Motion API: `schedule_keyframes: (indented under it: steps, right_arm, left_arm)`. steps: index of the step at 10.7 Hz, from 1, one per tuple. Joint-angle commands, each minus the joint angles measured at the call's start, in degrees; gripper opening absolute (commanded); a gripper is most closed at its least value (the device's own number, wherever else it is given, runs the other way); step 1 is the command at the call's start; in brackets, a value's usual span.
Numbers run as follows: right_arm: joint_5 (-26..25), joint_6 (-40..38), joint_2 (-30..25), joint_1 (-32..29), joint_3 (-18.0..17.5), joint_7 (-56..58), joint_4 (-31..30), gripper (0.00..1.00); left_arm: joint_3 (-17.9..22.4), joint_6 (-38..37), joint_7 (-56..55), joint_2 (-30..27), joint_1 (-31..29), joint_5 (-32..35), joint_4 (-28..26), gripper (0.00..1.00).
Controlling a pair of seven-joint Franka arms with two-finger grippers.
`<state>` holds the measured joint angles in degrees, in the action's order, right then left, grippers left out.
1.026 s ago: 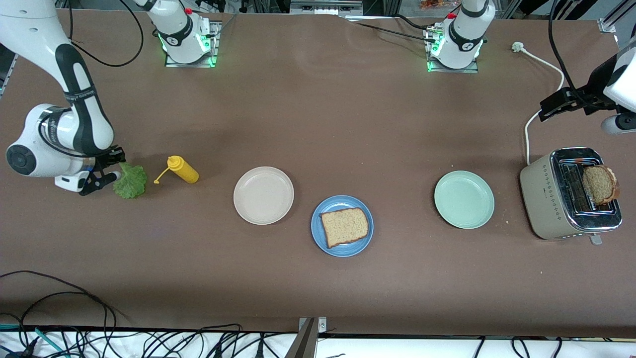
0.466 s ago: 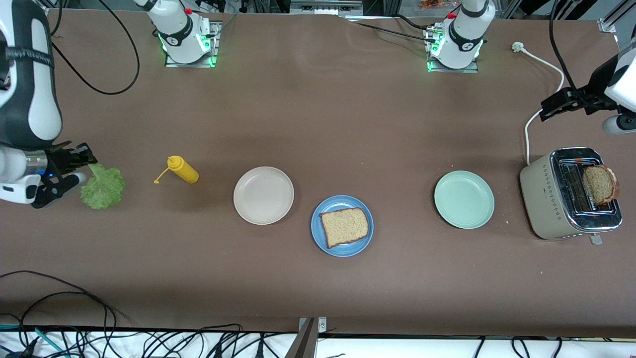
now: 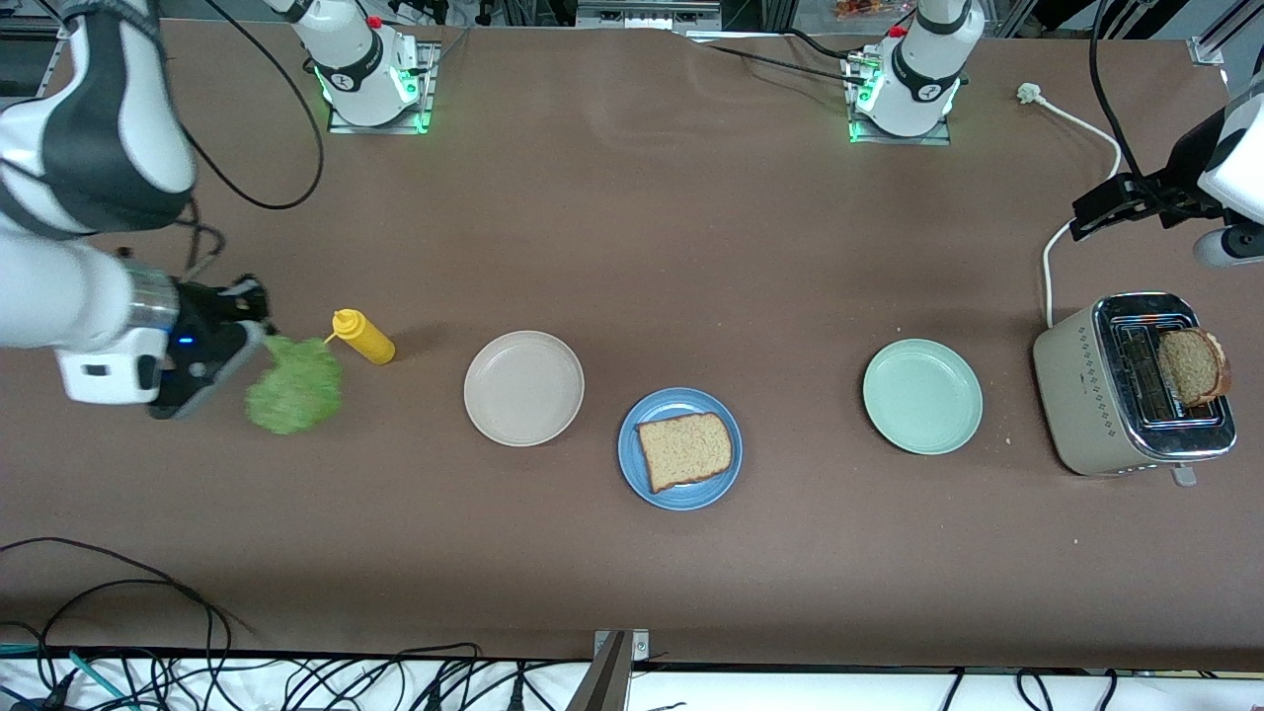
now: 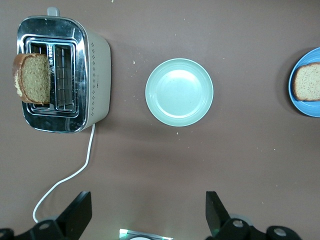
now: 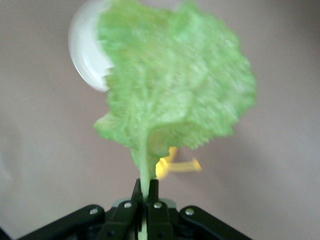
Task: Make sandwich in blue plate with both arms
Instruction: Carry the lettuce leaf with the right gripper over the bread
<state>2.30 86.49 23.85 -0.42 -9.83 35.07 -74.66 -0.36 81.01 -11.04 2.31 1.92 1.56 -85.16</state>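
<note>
At left of the front view, the right gripper (image 3: 252,331) pinches a limp, featherlight lettuce leaf (image 3: 294,388) by its stem, likely its firmest hold. The blue plate (image 3: 679,494), lower centre, carries one bread slice (image 3: 685,450). The left gripper (image 4: 145,217) waits with fingers spread, high up behind the toaster (image 3: 1086,390), in which the second slice (image 3: 1193,366) stands.

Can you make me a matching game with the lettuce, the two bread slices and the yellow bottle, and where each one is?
Things:
1. lettuce leaf
2. flat bread slice
3. other bread slice
4. yellow bottle

Places:
A. sticking out of the toaster
B. lying on the table
C. on the blue plate
D. pinched in the right gripper

Pairs: 1-D, 2-C, 3-A, 4-B
</note>
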Motion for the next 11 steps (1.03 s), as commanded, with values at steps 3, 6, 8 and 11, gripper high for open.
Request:
schedule_keyframes:
  steps: [3, 6, 8, 11]
  right_arm:
    - [8.77, 22.63, 7.43, 7.24, -8.98, -4.84, 2.32, 0.00]
    - [8.25, 37.13, 13.40, 15.07, -8.89, -5.89, 2.50, 0.00]
    - [6.68, 46.71, 16.92, 19.91, -8.80, -5.80, 2.41, 0.00]
    - [-4.56, 57.27, 20.96, 24.75, -8.71, -5.80, 2.50, 0.00]
  left_arm:
    - [0.01, -1.29, 0.49, 0.68, -0.16, 0.02, 1.84, 1.00]
    - [0.01, -1.29, 0.58, 0.68, -0.16, 0.02, 1.84, 1.00]
    - [0.01, -1.29, 0.58, 0.68, -0.16, 0.02, 1.84, 1.00]
    - [0.01, -1.29, 0.58, 0.68, -0.25, 0.02, 1.84, 1.00]
